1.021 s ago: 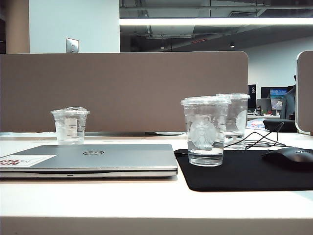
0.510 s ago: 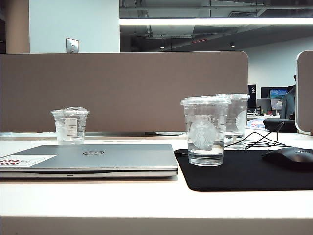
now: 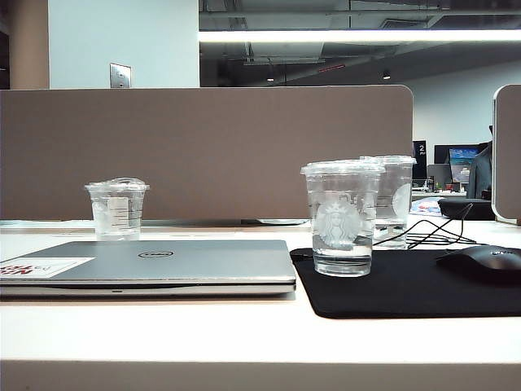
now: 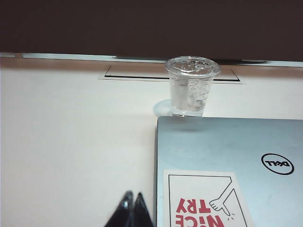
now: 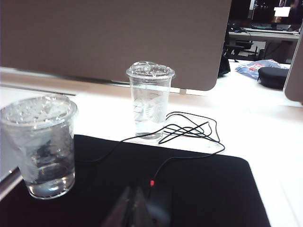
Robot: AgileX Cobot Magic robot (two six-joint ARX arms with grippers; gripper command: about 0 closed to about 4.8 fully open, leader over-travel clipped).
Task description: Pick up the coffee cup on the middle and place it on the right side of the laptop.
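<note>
The coffee cup (image 3: 340, 220), clear with a flat lid and a white mermaid logo, stands upright on the black mouse pad (image 3: 407, 293), just right of the closed silver laptop (image 3: 155, 265). In the right wrist view the cup (image 5: 40, 146) is off to one side of my right gripper (image 5: 133, 189). That gripper is shut, holds nothing and hangs over the pad. My left gripper (image 4: 133, 195) is shut and empty over bare desk beside the laptop (image 4: 227, 151). Neither arm shows in the exterior view.
A taller clear cup (image 3: 395, 199) stands behind the coffee cup, among loose black cable (image 5: 189, 130). A short dome-lidded cup (image 3: 117, 209) sits behind the laptop. A black mouse (image 3: 482, 262) lies on the pad's right part. A brown partition (image 3: 203, 151) closes the desk's back.
</note>
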